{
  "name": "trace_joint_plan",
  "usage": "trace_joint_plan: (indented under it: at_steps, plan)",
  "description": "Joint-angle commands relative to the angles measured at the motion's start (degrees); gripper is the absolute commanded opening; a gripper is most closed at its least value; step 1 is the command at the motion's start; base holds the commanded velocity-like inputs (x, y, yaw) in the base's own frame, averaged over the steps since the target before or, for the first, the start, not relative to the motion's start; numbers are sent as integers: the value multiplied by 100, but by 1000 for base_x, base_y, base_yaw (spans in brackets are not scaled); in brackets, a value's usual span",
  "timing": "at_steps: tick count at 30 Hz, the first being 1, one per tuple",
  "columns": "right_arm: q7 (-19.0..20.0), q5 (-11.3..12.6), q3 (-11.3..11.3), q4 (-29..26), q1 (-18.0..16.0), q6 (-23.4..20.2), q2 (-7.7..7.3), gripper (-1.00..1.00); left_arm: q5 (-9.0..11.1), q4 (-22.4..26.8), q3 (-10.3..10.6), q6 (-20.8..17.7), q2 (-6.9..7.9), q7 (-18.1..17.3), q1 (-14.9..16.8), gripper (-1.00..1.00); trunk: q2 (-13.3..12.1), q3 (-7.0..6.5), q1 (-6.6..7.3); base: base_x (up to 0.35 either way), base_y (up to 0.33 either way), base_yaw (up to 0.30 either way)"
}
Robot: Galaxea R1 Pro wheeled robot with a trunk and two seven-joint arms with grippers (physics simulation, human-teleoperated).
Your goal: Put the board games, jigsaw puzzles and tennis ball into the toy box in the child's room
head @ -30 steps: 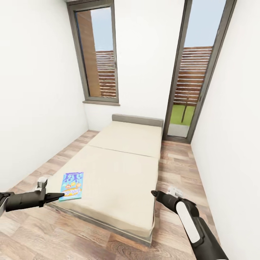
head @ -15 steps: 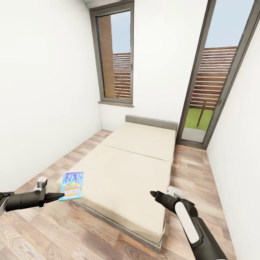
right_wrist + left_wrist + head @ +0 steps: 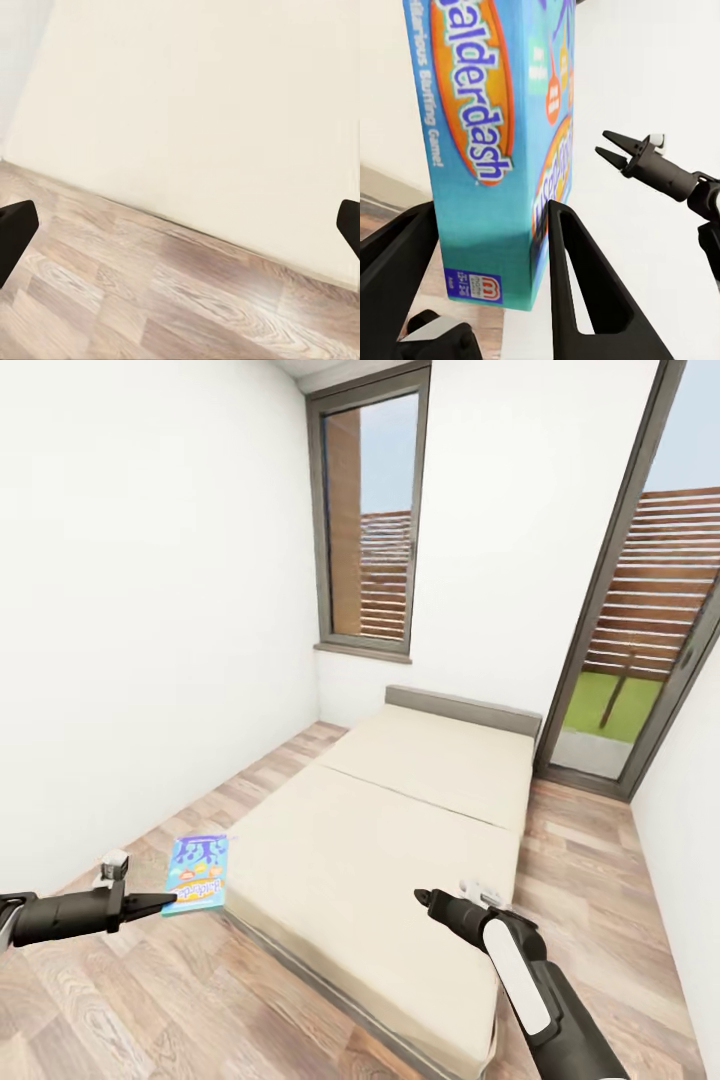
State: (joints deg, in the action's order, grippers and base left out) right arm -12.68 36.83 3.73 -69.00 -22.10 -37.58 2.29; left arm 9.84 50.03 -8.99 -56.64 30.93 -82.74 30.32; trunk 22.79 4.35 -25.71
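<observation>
Clamping the flat blue Balderdash board game box [image 3: 196, 873] at seven o'clock, off the cream bed [image 3: 400, 850], the left hand [image 3: 160, 905] carries it while the right hand [image 3: 424, 900] hangs spread, empty.

Cream bed [image 3: 400, 830] (grey headboard) on plank floor [image 3: 160, 1000].

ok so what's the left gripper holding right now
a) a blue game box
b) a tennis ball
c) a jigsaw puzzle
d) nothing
a: in the left wrist view the left gripper has its fingers closed on either side of the blue game box, lettered Balderdash.
</observation>
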Motion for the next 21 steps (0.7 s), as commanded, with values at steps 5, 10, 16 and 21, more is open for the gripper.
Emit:
trace_joint_plan:
  at_steps: [5, 10, 16, 21]
  plan:
    - [-58, 54, 118, -22, -4, -13, 5, 100, 18, -7, -12, -26, 1, -19, 8, -100, 12, 2, -7, 314, 52, 152]
    - [-59, 46, 244, -33, -4, -6, 8, 100, 18, -10, -15, -16, 1, -16, 8, -100, 12, 1, -7, 271, 174, 42]
    - [-60, 44, 273, -42, -4, -4, 47, 100, 18, -11, -15, -14, 1, -15, 7, -100, 12, 0, -7, 246, 211, 203]
    - [-60, 44, 276, -37, -4, -4, 84, 100, 19, -11, -15, 6, 1, -14, 6, -100, 12, 0, -7, 240, 176, 276]
